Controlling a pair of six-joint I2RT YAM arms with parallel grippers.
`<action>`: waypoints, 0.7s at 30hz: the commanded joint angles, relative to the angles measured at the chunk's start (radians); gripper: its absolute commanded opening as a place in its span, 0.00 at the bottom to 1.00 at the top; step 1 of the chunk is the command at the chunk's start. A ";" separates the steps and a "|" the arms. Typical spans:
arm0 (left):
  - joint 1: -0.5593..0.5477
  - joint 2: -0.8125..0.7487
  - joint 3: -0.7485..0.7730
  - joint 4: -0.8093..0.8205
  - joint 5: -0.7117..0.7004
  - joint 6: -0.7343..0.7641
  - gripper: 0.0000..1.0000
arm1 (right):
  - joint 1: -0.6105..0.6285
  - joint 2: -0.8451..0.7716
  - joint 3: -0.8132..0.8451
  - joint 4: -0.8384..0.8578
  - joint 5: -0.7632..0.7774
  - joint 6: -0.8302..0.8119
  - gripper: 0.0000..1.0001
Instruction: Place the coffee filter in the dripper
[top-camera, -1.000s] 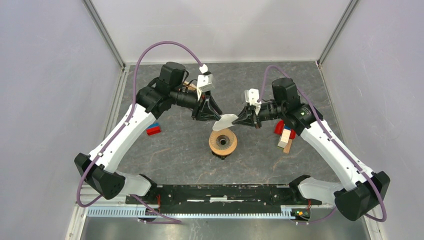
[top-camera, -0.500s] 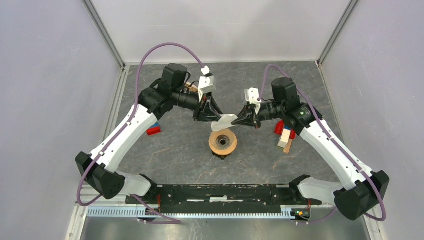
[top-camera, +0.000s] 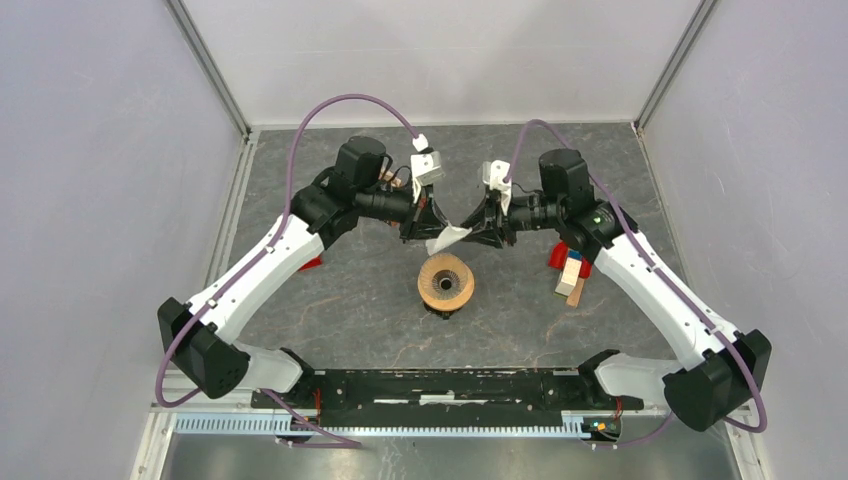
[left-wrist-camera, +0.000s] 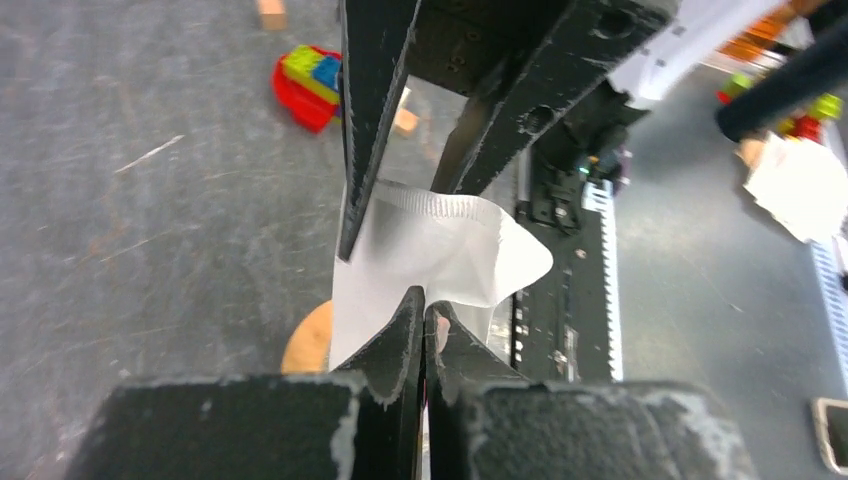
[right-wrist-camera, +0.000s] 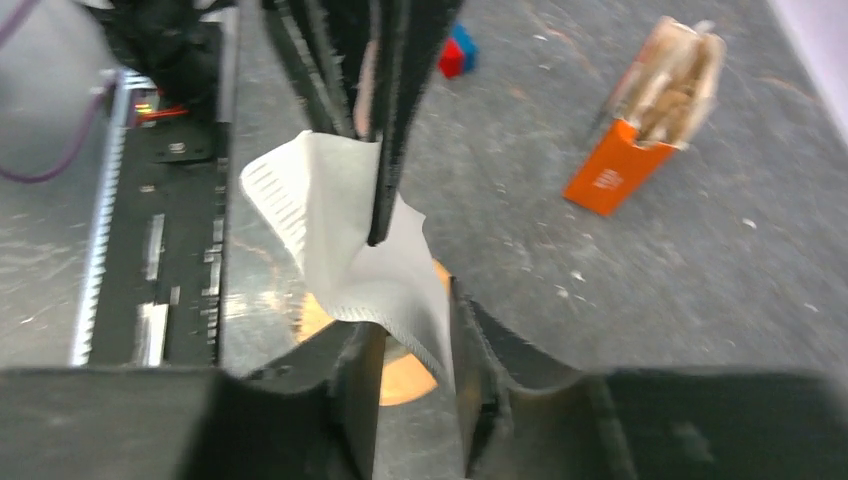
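The white paper coffee filter (top-camera: 447, 238) hangs in the air between my two grippers, just behind the dripper (top-camera: 446, 283), whose tan wooden ring stands on the grey table. My left gripper (top-camera: 428, 226) is shut on one edge of the filter (left-wrist-camera: 440, 240), its fingertips (left-wrist-camera: 410, 320) pinched together. My right gripper (top-camera: 476, 229) is open, its fingers spread on either side of the filter's other edge (right-wrist-camera: 350, 230); the paper lies against one finger (right-wrist-camera: 470, 345). The wooden ring shows below the filter in the left wrist view (left-wrist-camera: 310, 345) and in the right wrist view (right-wrist-camera: 410, 375).
A pile of red, white and wooden blocks (top-camera: 570, 270) lies under the right arm. A red and blue brick (top-camera: 310, 264) peeks from under the left arm. An orange box (right-wrist-camera: 640, 130) lies at the back. The arms' base rail (top-camera: 440, 385) runs along the near edge.
Both grippers have moved only a little, and the filter still hangs just behind the dripper. The filter is now more bunched between them.
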 joint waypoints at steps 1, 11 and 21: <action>-0.001 -0.031 0.045 0.074 -0.298 -0.114 0.02 | -0.002 0.031 0.136 0.041 0.294 0.094 0.48; -0.002 0.047 0.260 0.039 -0.878 -0.413 0.02 | 0.009 0.044 0.239 0.182 0.571 0.281 0.93; -0.047 0.140 0.317 0.026 -1.099 -0.707 0.02 | 0.106 0.146 0.336 0.199 0.683 0.387 0.92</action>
